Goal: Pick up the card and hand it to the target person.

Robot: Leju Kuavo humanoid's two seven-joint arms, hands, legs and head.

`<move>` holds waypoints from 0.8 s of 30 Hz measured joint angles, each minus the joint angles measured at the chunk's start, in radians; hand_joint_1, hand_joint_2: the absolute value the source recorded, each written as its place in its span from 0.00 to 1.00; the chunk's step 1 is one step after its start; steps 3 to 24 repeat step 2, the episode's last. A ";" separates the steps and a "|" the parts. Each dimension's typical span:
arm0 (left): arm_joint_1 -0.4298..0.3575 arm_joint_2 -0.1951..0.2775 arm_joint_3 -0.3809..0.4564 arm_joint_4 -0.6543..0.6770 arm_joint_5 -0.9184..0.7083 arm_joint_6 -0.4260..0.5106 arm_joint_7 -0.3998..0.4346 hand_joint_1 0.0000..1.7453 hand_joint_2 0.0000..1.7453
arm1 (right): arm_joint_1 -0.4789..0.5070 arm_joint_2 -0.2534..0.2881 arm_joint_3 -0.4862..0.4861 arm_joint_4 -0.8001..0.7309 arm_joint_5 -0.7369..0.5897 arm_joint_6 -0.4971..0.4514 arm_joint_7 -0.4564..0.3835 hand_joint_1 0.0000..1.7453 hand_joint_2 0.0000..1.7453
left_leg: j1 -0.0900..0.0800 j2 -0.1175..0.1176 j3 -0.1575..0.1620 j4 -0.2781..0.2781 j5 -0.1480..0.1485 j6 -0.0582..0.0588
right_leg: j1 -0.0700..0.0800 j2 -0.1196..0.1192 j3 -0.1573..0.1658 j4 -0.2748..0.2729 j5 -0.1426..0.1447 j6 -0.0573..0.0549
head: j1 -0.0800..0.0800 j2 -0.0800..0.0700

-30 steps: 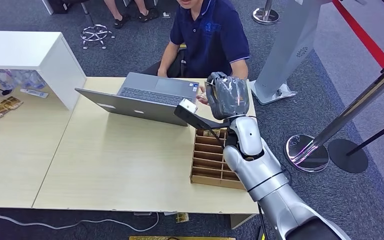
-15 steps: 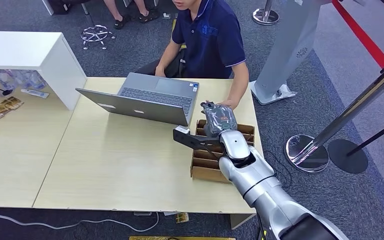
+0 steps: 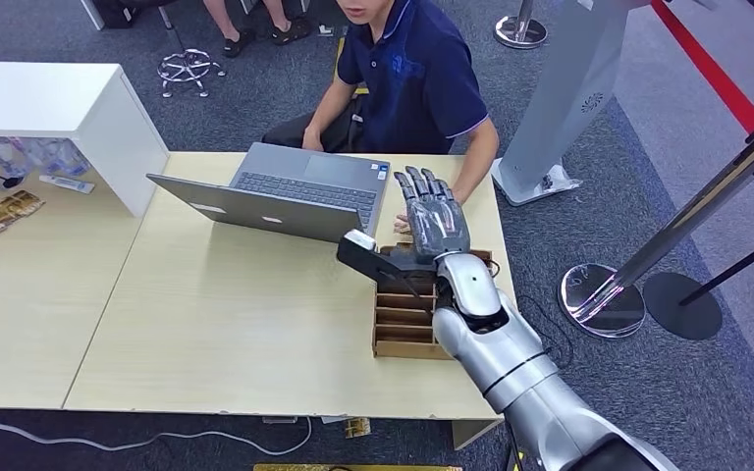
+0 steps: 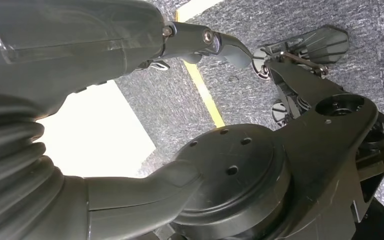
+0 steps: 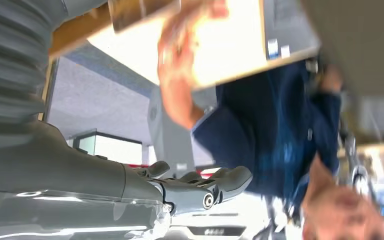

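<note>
My right hand (image 3: 437, 224) hovers flat over the far end of a brown cardboard divider box (image 3: 403, 332) at the table's right side. Its fingers (image 3: 422, 184) are stretched out towards a seated person in a navy shirt (image 3: 417, 74), and nothing lies in them. The person's forearm (image 3: 473, 172) reaches down right behind my hand. In the right wrist view my fingers (image 5: 200, 187) are straight and bare, and the person's blurred hand (image 5: 177, 55) is close ahead by the table edge. My left hand (image 4: 205, 40) hangs over grey carpet, holding nothing.
An open grey laptop (image 3: 285, 196) stands left of the box on the pale wooden table (image 3: 216, 314). A white cabinet (image 3: 59, 108) is at the far left. A stanchion base (image 3: 601, 299) and a grey kiosk (image 3: 569, 88) stand right of the table.
My right hand came down from chest height in front of the person to just above the box. Its fingers went from curled to stretched flat.
</note>
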 joint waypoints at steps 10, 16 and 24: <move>0.000 -0.001 0.004 0.001 0.004 0.005 0.001 0.00 1.00 | 0.013 -0.007 -0.011 -0.045 -0.004 0.008 0.001 0.00 1.00 | 0.000 0.000 0.000 0.000 0.000 0.000 | 0.000 0.000 0.000 0.000 0.000 0.000 | 0.000 0.000; 0.000 -0.001 0.004 0.001 0.004 0.005 0.001 0.00 1.00 | 0.013 -0.007 -0.011 -0.045 -0.004 0.008 0.001 0.00 1.00 | 0.000 0.000 0.000 0.000 0.000 0.000 | 0.000 0.000 0.000 0.000 0.000 0.000 | 0.000 0.000; 0.000 -0.001 0.004 0.001 0.004 0.005 0.001 0.00 1.00 | 0.013 -0.007 -0.011 -0.045 -0.004 0.008 0.001 0.00 1.00 | 0.000 0.000 0.000 0.000 0.000 0.000 | 0.000 0.000 0.000 0.000 0.000 0.000 | 0.000 0.000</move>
